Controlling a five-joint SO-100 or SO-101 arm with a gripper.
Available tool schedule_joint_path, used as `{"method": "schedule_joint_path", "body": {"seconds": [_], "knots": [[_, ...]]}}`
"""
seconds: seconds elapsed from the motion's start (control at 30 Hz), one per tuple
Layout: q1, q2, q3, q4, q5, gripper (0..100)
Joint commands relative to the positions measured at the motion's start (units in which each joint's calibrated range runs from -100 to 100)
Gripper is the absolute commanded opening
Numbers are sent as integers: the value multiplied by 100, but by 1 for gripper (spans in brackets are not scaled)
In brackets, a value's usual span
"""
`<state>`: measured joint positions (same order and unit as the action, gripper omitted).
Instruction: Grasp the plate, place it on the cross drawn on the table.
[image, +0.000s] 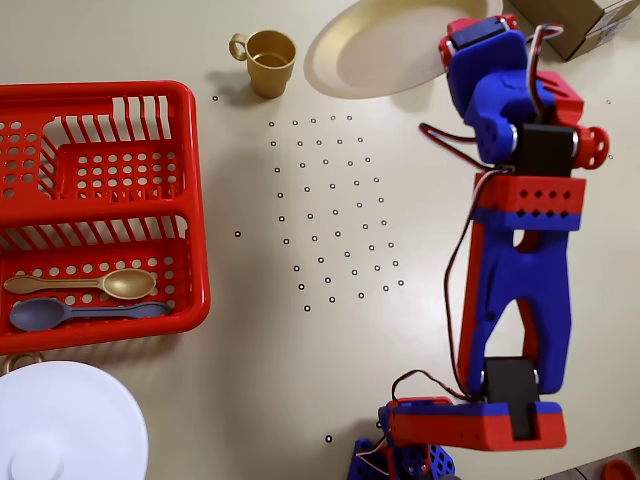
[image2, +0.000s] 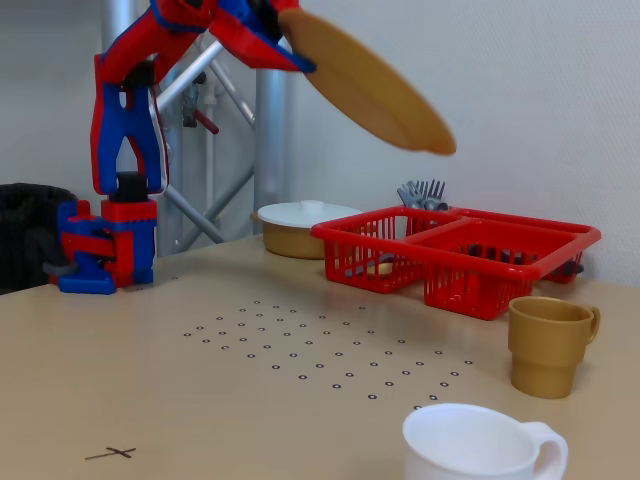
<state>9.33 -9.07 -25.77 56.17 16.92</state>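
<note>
Across the bench — flat, matte beige, printed with a grid of small black ring dots — the red-and-blue arm stands tallest, its blocky plastic links reaching up from a base at the bench edge. In the fixed view the jaws are clenched on the rim of the plate, which hangs high in the air, tilted down toward the right, well above everything else. In the overhead view the plate shows as a smooth mustard-tan oval with a raised rim.

Red plastic dish basket, slotted and perforated, holds a tan spoon and a grey spoon; fork tines poke up at its back in the fixed view. White round lid with a knob sits on a tan bowl near the basket. Tan cup with handle stands upright; white cup is nearest the fixed camera.

The cross — thin grey pen mark — lies bare, well apart from the plate.
</note>
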Motion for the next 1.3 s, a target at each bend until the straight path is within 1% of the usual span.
{"method": "schedule_joint_path", "body": {"seconds": [0.0, 0.17, 0.37, 0.57, 0.73, 0.87, 1.03, 1.27], "knots": [[259, 19, -932, 206, -142, 0], [696, 510, -1430, 544, -357, 0], [1113, 653, -1059, 560, -176, 0], [1594, 1203, -1358, 504, -122, 0], [2089, 1608, -1702, 512, -215, 0], [2520, 1845, -1711, 512, -137, 0], [2915, 1938, -1449, 488, -54, 0], [3144, 1921, -596, -44, -117, 0]]}}
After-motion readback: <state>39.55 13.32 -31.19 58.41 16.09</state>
